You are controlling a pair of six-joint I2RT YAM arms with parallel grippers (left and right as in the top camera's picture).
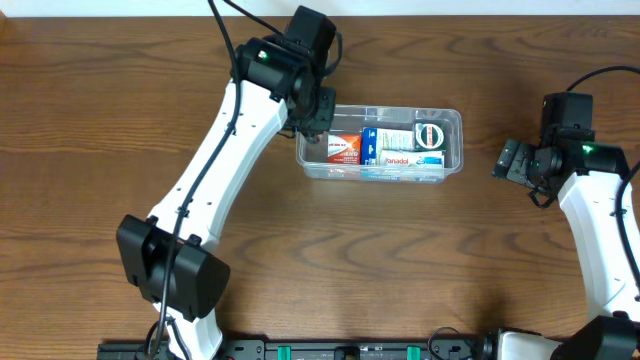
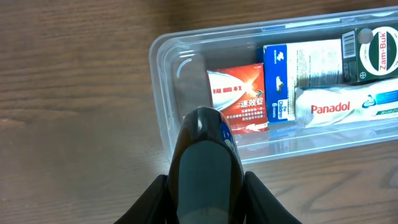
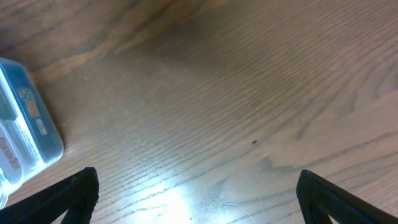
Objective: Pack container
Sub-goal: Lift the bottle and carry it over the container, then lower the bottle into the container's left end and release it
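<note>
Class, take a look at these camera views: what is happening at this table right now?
The left tool grips a dark rounded item above the bare left end of the clear container. Inside already lie a red carton, a Panadol box and a Zam-Buk box. The right tool hangs open over the wooden table, beside the container, holding nothing.

"Panadol", red print: white box [image 2: 339,107] | "Zam-Buk": dark green box [image 2: 376,55] | white Chinese characters, too small to transcribe: red carton [image 2: 239,99] | small vertical print, only "6" legible: blue-white box [image 2: 283,81]
</note>
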